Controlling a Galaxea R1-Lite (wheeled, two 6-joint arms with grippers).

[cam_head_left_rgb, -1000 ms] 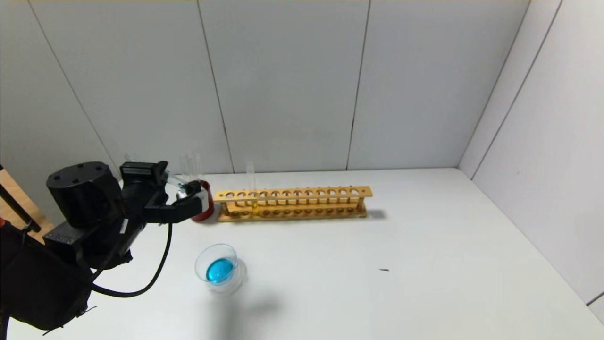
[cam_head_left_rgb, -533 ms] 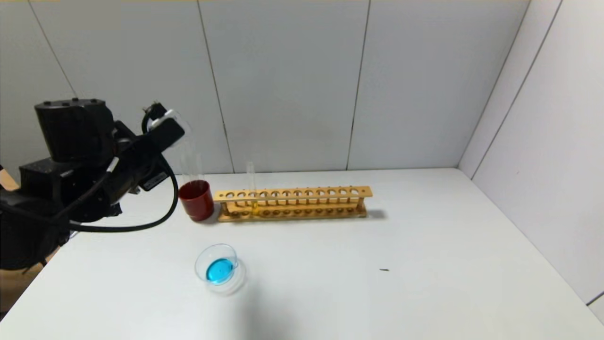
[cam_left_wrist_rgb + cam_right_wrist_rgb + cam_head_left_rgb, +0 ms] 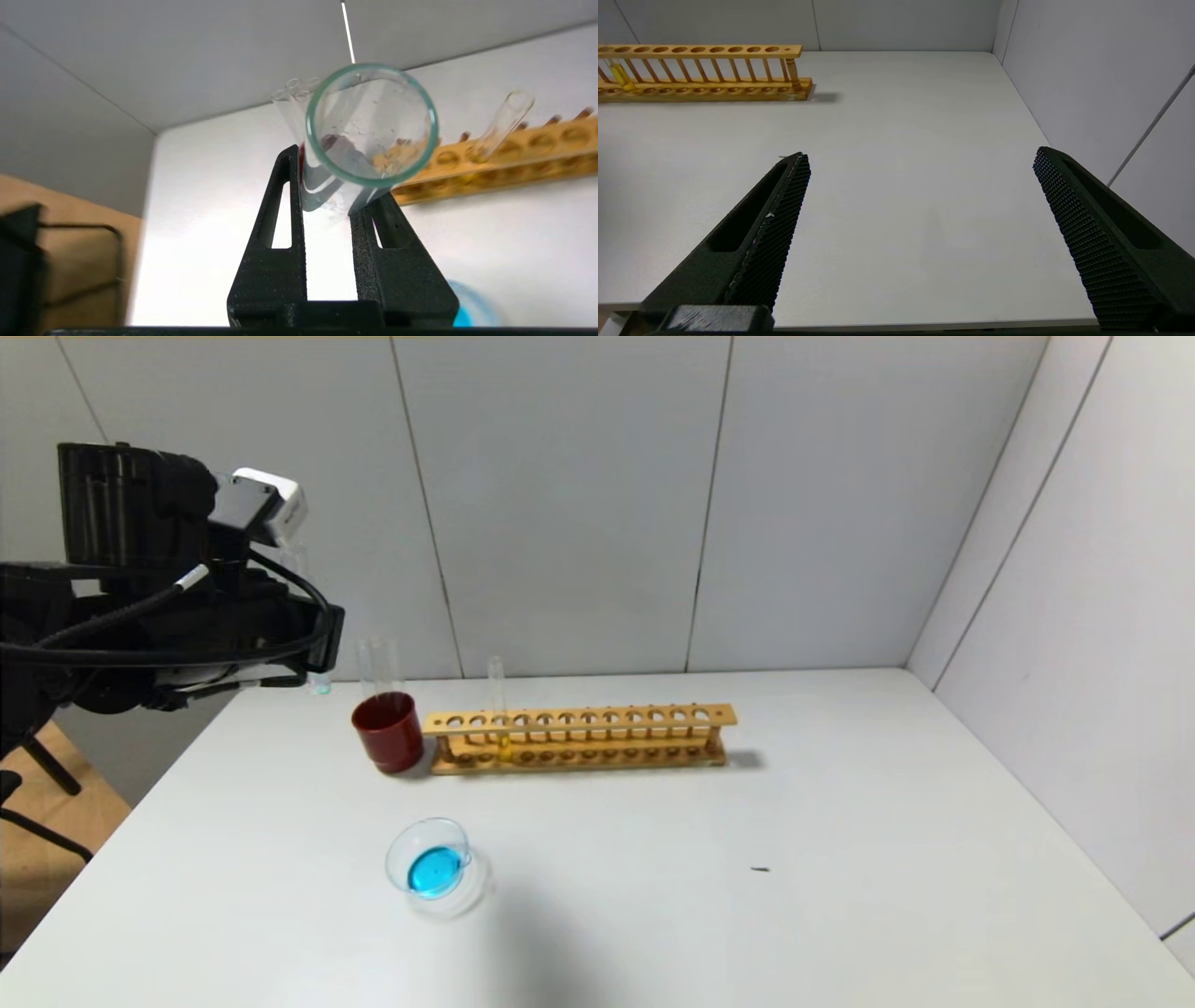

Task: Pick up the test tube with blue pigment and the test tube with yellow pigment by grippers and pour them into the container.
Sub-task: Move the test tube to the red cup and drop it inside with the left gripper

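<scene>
the left gripper point(image 3: 327, 205) squeezes the test tube, high above the table point(image 3: 747, 896)'s left back corner. the container point(image 3: 431, 868) with blue water sits near the front. the right gripper point(image 3: 920, 163) is wide open, holding nothing.

— That rack point(image 3: 579, 737) looks like bare, matt wood. The dish point(image 3: 431, 866)?
— Clear, glossy glass, same as the tube point(image 3: 369, 126). The desk point(image 3: 747, 915) is smooth and matt.
— The right end effector's fingers point(image 3: 775, 224)?
— Black plastic with finely knurled pads.
</scene>
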